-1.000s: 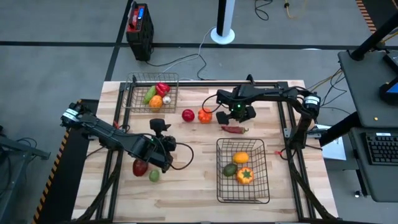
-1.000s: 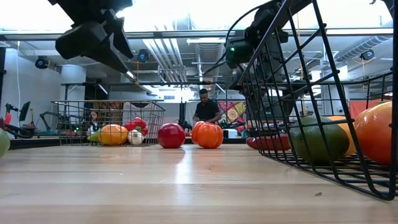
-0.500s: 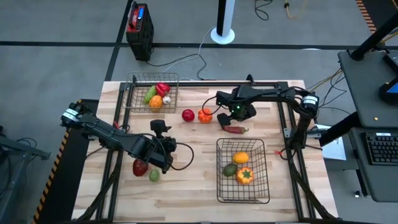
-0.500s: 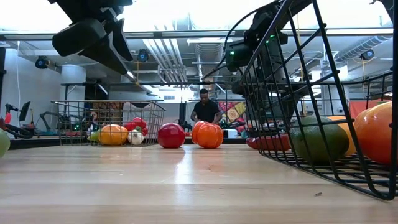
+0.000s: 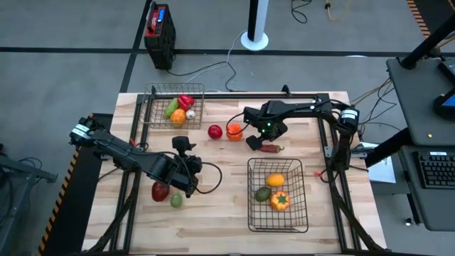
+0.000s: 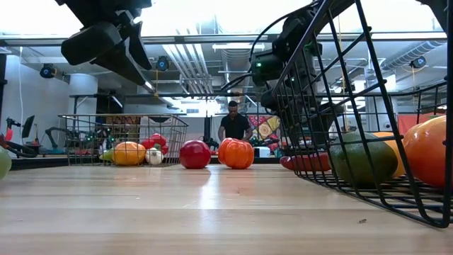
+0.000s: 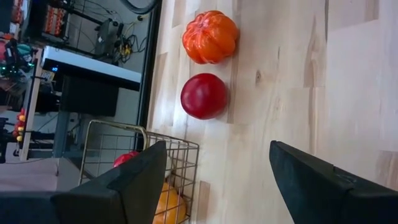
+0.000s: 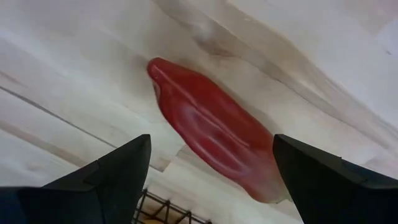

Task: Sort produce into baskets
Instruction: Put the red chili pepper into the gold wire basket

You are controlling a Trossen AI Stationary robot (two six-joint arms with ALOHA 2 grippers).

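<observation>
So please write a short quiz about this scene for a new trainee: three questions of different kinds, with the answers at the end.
1. True or false: the right tool is already shut on the red chili pepper.
2. Multiple choice: how many pieces lie in the larger basket? A) one B) three C) five
3. Fill in: between the smaller basket and the right tool, a red tomato lies beside an orange ____.

Key
1. False: its fingers are open, one at each side of the pepper.
2. B
3. pumpkin
</observation>
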